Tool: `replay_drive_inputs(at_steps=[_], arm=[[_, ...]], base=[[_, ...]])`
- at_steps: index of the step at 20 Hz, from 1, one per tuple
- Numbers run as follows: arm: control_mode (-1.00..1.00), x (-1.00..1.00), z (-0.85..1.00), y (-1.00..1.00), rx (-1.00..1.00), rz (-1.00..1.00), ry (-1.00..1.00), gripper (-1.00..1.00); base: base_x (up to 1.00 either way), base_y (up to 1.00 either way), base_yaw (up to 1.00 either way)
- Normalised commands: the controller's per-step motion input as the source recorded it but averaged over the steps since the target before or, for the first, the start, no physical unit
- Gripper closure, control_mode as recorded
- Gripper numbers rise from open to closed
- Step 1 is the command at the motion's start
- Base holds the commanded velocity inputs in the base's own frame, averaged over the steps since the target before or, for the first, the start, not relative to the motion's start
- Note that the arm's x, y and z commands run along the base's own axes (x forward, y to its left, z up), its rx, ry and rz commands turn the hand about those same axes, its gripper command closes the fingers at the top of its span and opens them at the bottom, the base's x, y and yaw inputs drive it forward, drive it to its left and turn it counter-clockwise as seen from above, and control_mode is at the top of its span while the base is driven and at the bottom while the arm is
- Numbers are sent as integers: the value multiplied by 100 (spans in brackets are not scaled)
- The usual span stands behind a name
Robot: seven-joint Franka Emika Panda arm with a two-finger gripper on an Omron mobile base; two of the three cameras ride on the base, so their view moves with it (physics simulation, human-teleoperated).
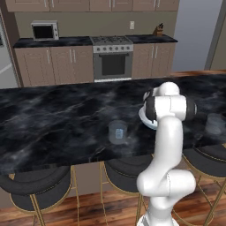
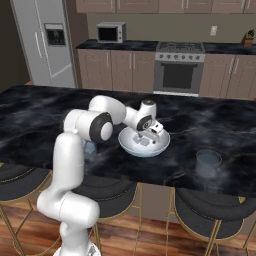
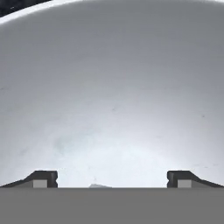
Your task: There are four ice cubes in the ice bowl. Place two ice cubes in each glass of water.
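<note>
- The tool [image 2: 146, 138] is seen lowered into the ice bowl [image 2: 160, 145], its fingertips [image 3: 43, 178] spread wide with nothing pinched between them, a stance judged to suit dropping over a small cube.
- The ice bowl is set on the dark marble worktop [image 2: 45, 107] between the two glasses, so that each is within a short swing of the arm.
- In the hand view the bowl's pale inside [image 3: 113, 96] is shown close up; a faint pale shape [image 3: 99, 185] at the lower edge, between the fingertips, may be one of the ice cubes, though this cannot be told for certain.
- One glass of water [image 1: 118, 132] is placed just beside the bowl on the worktop; the other glass [image 2: 208, 163] stands further off on the opposite side, near the stools' edge.
- How many cubes lie in the bowl or the glasses cannot be made out.
- The step in hand is judged to be the reach for a cube.
</note>
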Motion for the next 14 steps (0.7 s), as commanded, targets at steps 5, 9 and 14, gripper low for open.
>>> replay_drive_inputs(at_steps=[5, 9, 14], arm=[[-100, -28, 0, -2, 1, 14, -8, -100], [-100, -89, 6, -3, 0, 37, -22, -100], [-100, -55, 32, 24, -3, 18, -38, -100]], base=[[0, 0, 0], [0, 0, 0], [0, 0, 0]])
